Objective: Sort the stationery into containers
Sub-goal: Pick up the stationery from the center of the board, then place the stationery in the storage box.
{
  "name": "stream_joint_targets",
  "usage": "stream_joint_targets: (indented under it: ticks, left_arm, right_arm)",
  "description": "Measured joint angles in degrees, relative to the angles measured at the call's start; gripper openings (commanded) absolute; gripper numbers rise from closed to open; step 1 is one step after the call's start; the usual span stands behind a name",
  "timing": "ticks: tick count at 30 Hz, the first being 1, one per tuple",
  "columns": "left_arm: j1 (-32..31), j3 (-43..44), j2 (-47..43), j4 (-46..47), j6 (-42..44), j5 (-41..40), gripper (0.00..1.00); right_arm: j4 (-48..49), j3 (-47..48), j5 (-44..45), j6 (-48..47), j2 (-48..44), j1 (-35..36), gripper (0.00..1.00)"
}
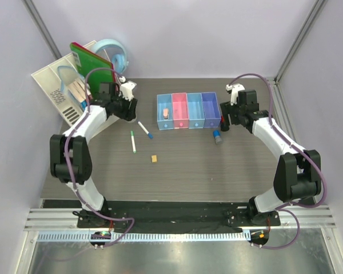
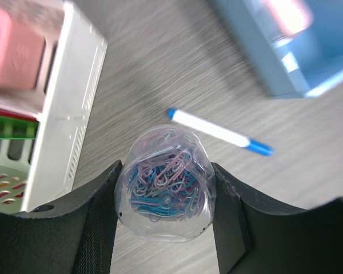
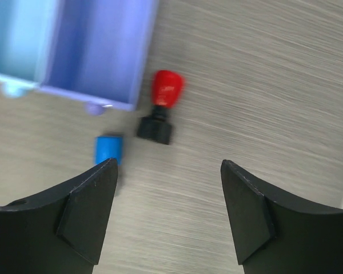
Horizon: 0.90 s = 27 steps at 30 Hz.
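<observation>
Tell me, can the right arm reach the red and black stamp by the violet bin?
Probably yes: the right end effector hangs open and empty, with the stamp just ahead, nothing between them.

Eraser [image 1: 166, 112] in leftmost bin [image 1: 165, 127]

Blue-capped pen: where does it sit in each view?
Top external: blue-capped pen left of centre, beside the green-capped pen.
Left wrist: pen at centre, just beyond the clip tub held in the jaws.
Right wrist: not in it.
Shared landmark: light-blue bin, up and right of the pen in both views.
</observation>
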Motion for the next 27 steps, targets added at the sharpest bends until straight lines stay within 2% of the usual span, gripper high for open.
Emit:
stream_joint_targets:
  ticks: [1, 3, 7, 12, 17, 19, 22, 25, 27]
  left_arm:
    - [0.00, -0.07, -1.57, -0.11, -0.11, 1.22, 0.09]
    - [0.00, -0.22, -5.42, -0.07, -0.55, 4.72, 0.03]
    - [0.00, -0.81, -12.11, 0.70, -3.45, 12.04, 0.00]
    - [-0.07, -5.60, -19.78, 5.81, -9.75, 24.13, 0.00]
    - [-1.64, -14.08, -28.30, 13.38, -13.94, 31.01, 0.00]
    - [-2.32, -15.63, -30.86, 15.08, -15.17, 32.85, 0.00]
    - [-3.41, -16.20, -33.20, 19.52, -17.35, 34.14, 0.00]
    - [-4.11, -16.61, -34.88, 23.50, -19.52, 32.57, 0.00]
    - [-4.61, -16.70, -35.43, 25.27, -20.68, 30.69, 0.00]
  right_arm:
    - [-0.44, 0.00, -3.15, -0.37, -0.09, -0.02, 0.80]
    - [-1.64, 0.22, -11.08, -1.31, -0.55, -0.07, 0.82]
    - [-4.42, 3.21, -26.05, -3.08, -0.68, -0.07, 0.88]
    - [-7.45, 10.51, -47.19, -3.74, 0.15, -0.07, 0.90]
    - [-6.60, 20.94, -66.71, 2.27, 5.49, 0.35, 0.93]
    - [-3.82, 24.24, -73.11, 8.02, 8.57, 0.96, 0.94]
    - [5.84, 25.40, -79.36, 19.96, 12.50, 2.60, 0.97]
    - [22.82, 23.63, -82.18, 37.38, 15.65, 5.60, 0.99]
    - [39.69, 22.56, -83.21, 53.16, 18.78, 8.04, 0.99]
